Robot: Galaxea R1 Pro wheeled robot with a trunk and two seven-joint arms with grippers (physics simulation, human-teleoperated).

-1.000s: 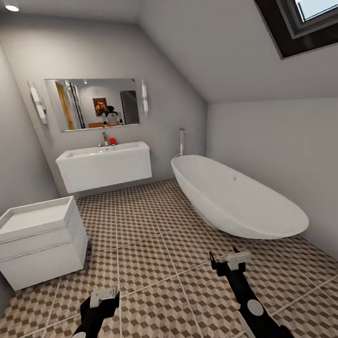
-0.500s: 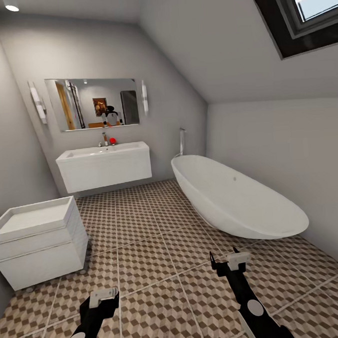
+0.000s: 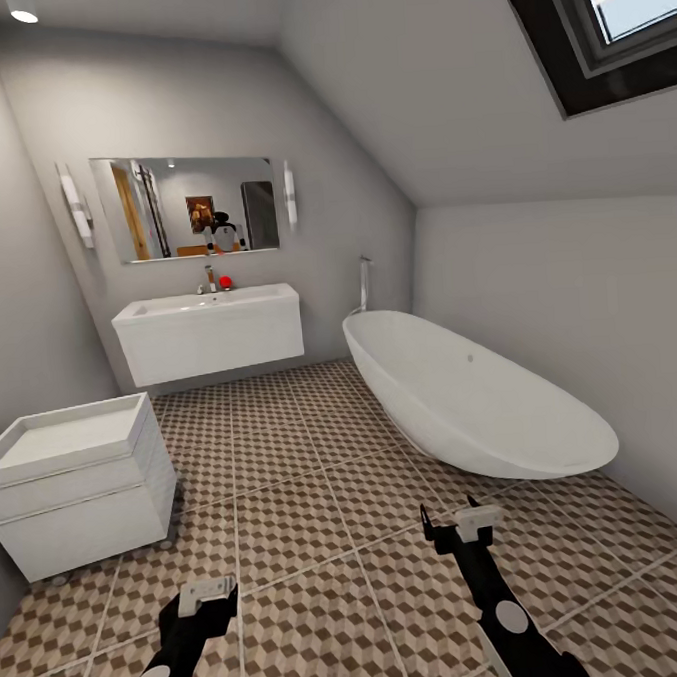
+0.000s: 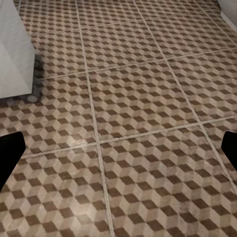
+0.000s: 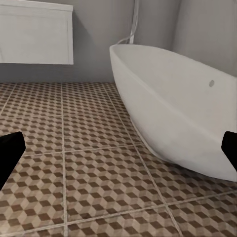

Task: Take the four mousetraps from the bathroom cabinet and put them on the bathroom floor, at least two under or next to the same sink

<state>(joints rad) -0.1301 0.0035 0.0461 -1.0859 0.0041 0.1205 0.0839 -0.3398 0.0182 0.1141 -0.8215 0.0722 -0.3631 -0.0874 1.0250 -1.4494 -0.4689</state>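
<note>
Both arms reach forward low over the brown-and-beige cube-patterned tiled bathroom floor (image 3: 316, 460). The left gripper (image 3: 207, 596) and right gripper (image 3: 460, 524) are spread wide, empty. Well ahead of the left gripper hangs the white rectangular wall-hung bathroom sink (image 3: 210, 331); the white oval bathtub (image 3: 472, 395) lies just beyond the right.

We find no text, label, brand, number or sign that can be read in any of these views. The only printed surface we see is the bathroom floor of large square tiles (image 3: 318, 500), which carries a brown, beige and white cube pattern and no lettering. The small framed picture reflected in the rectangular wall mirror (image 3: 185, 206) is too small for us to make out.
</note>
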